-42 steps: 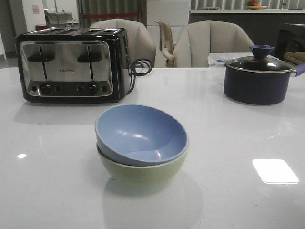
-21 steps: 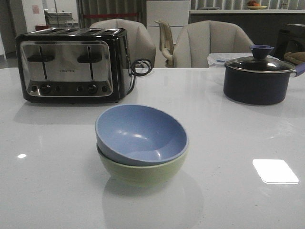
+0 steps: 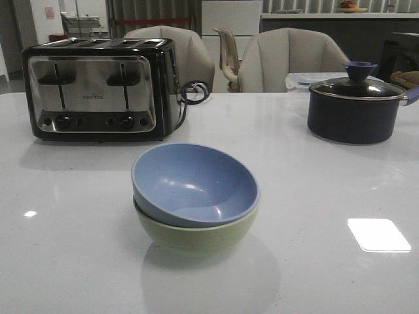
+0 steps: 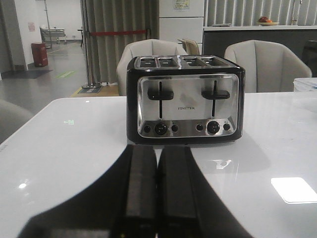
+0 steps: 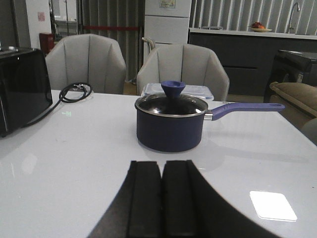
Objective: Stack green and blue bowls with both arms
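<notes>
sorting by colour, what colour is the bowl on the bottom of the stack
Pale sage green bowl, under the blue bowl; clearest in the front view.

The blue bowl (image 3: pixel 194 184) sits tilted inside the green bowl (image 3: pixel 196 233), both on the table (image 3: pixel 72 248) near its front middle. The toaster (image 4: pixel 184 99) stands straight ahead of the left gripper (image 4: pixel 156 193), facing it. The lidded pot (image 5: pixel 171 121) stands straight ahead of the right gripper (image 5: pixel 162 198), handle pointing to its right. A coiled cable (image 5: pixel 75 91) lies ahead and to the left of that gripper. Chairs (image 5: pixel 182 67) stand behind the table.
</notes>
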Controlling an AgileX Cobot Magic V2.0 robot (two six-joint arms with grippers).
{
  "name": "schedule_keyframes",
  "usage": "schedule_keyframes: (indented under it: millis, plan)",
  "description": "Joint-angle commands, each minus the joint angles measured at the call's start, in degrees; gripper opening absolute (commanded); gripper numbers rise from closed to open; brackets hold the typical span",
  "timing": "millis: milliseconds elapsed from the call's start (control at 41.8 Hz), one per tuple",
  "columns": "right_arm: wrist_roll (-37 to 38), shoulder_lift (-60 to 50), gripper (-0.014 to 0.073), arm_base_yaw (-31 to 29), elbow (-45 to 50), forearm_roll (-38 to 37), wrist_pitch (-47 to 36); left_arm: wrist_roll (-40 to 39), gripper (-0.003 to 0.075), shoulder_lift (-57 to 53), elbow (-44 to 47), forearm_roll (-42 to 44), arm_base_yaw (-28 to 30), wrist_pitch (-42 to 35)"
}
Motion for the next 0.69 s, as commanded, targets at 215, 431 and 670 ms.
schedule_keyframes:
  millis: [215, 431, 670]
  plan:
    - [7.32, -1.06, 0.0036, -0.33, -0.26, -4.85, -4.59, -0.58, 0.0098, -0.95, 0.41, -0.45, 0.00, -5.06]
    - [7.26, -1.06, 0.0036, -0.33, -0.26, -5.68, -4.04, -0.58, 0.0098, -0.95, 0.41, -0.45, 0.00, -5.06]
    - [7.26, -1.06, 0.0036, -0.33, -0.26, -5.68, -3.77, -0.58, 0.0098, -0.95, 0.41, -0.45, 0.00, -5.06]
